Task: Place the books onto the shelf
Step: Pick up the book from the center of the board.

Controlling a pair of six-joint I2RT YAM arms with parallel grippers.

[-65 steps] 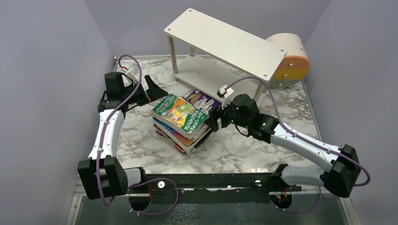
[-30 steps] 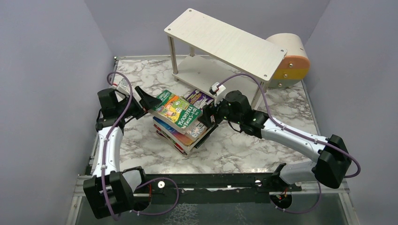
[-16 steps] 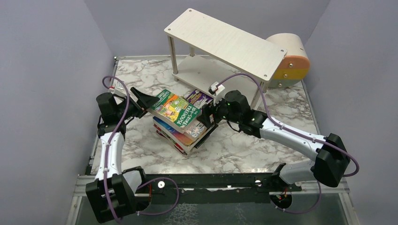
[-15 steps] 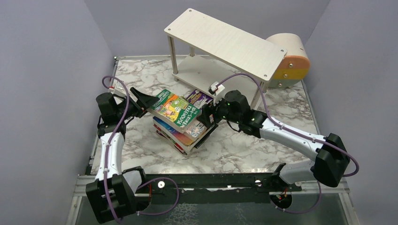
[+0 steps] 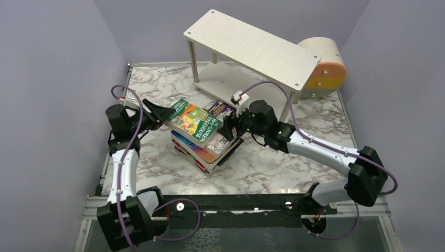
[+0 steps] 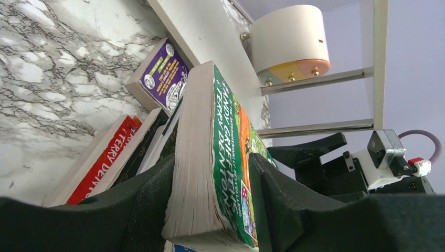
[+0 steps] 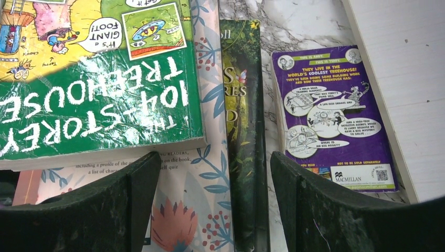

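Nothing shelved so far: pale two-tier wooden shelf (image 5: 252, 47) looks bare at the marble counter (image 5: 262, 163) back edge. Left fingers (image 6: 152, 205) pinch the green paperback (image 5: 193, 119) atop the mid-counter pile of bright paperbacks (image 5: 204, 152); right fingers (image 7: 131, 199) spread, empty.

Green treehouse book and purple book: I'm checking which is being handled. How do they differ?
The green book lies tilted atop the stack, gripped by the left gripper; the purple book lies flat beside it, untouched. Green shows its front, purple its back. Both are off the shelf.
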